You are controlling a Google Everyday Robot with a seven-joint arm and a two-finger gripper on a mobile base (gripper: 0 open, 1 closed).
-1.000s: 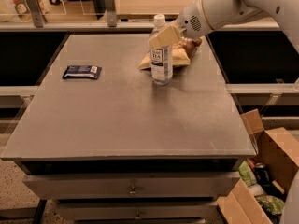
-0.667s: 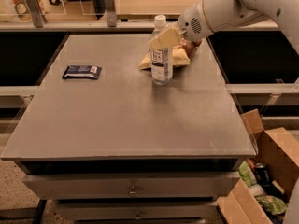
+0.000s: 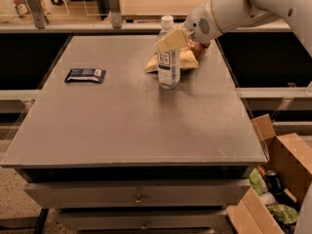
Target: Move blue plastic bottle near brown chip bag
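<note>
Bottle (image 3: 168, 67) stands upright on table (image 3: 122, 121), just beside bag (image 3: 189, 58) at its 7 o'clock; gripper (image 3: 171, 39) sits at its shoulder, hold cannot be told; advise a slow, straight release to avoid tipping.

gripper (image 3: 171, 39) at blue plastic bottle (image 3: 168, 73) shoulder, covering its neck | brown chip bag (image 3: 189, 60) partly behind both | arm (image 3: 253, 4) cut by top-right edge | label print too small to read
</note>
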